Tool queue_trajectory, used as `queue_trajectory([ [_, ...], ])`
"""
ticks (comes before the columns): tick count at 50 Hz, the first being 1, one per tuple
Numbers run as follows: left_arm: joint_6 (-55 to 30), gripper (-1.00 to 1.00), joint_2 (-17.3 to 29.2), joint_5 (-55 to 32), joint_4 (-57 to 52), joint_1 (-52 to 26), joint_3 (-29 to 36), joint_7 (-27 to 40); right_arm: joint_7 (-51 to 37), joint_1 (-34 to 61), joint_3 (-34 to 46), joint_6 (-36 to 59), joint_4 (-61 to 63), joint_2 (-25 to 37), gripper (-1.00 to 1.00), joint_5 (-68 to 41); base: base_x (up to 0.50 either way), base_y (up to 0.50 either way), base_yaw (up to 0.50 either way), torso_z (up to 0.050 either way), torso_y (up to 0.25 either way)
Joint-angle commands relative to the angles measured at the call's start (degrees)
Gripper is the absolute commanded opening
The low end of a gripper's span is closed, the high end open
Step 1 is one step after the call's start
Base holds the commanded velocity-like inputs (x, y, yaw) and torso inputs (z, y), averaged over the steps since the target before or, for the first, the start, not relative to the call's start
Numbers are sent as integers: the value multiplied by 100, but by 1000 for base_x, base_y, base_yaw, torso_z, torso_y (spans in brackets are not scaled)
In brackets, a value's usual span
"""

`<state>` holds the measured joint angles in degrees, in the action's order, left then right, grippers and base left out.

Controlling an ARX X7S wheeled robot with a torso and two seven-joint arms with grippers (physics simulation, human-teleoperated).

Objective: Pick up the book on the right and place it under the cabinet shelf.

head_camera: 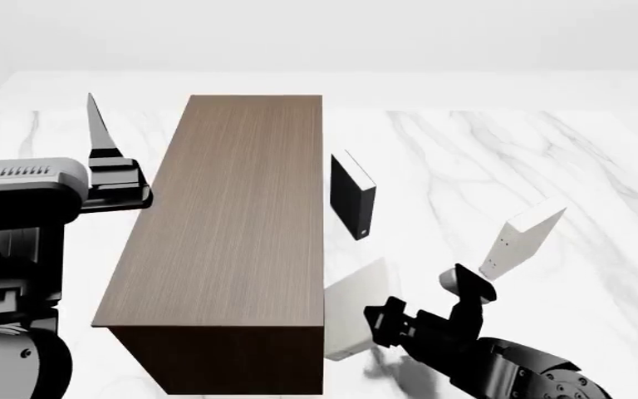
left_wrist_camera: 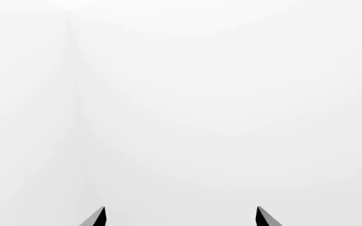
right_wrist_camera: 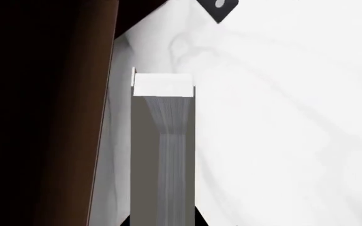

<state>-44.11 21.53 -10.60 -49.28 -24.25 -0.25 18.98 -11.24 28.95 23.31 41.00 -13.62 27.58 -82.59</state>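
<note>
Gripping the book (right_wrist_camera: pixel 162 155) (right end effector (right_wrist_camera: pixel 162 222)).

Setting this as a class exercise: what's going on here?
The right gripper appears closed on a white book right beside the cabinet shelf, with a fingertip on either side of it. Another white block stands untouched further out on the table. The left gripper is open and holds nothing.

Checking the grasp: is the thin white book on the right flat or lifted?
Lifted and tilted: the book has its lower end in the right claw, clear of the marble table.
</note>
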Motion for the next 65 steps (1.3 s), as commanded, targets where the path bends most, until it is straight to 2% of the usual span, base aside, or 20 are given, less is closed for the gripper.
queue_trajectory([
  [1,-26,100,15,-29,-27,-6,-4,18,318,18,33,-120,-236,-103,-100,-1,0,0,0,0,0],
  [18,-1,100,33,-67,-13,9,-22,37,579,116,452,-139,-1076,-330,-100,470,0,0,1,0,0],
  [28,0,100,43,-87,-10,2,-24,51,380,-26,816,24,-1042,-219,-100,804,0,1,3,0,-2],
  [46,-11,100,66,-134,-33,-2,-44,75,644,66,1305,55,-1663,-443,-100,1283,1,2,4,0,-6],
  [60,-40,100,85,-167,-74,-3,-50,100,-28,65,1470,-124,-1680,-350,-100,1746,1,2,6,0,-8],
  [61,-39,100,86,-169,-76,-1,-49,101,-42,64,1480,-118,-1655,-342,100,1755,0,3,6,0,0],
  [65,-38,100,93,-180,-86,7,-60,105,-116,60,1489,-121,-1579,-318,100,1778,0,0,0,0,-6],
])
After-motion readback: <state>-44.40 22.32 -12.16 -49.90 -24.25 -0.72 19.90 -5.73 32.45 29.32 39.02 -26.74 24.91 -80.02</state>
